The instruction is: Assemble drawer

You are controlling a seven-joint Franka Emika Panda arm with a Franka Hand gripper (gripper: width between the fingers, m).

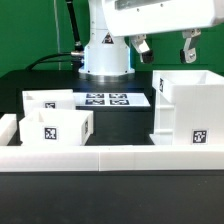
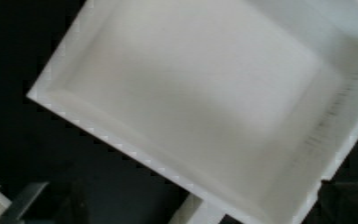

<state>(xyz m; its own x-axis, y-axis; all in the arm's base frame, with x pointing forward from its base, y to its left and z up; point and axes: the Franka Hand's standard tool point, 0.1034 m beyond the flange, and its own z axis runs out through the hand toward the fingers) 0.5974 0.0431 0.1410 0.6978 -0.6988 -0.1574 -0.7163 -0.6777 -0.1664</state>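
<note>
The large white hollow casing (image 1: 186,108) stands on the exterior view's right, open side up, with a tag low on its front. Two smaller white tray boxes sit on the left, one in front (image 1: 58,128) and one behind it (image 1: 44,100), both tagged. My gripper (image 1: 164,51) hangs above the casing's back edge with its fingers wide apart and nothing between them. In the wrist view the casing (image 2: 194,100) fills most of the picture as a tilted white surface close below; my fingertips are hard to make out there.
Low white blocks (image 1: 110,157) form a border wall along the front and left (image 1: 8,128). The marker board (image 1: 106,99) lies flat between the trays and the robot's white base (image 1: 104,55). The table is black.
</note>
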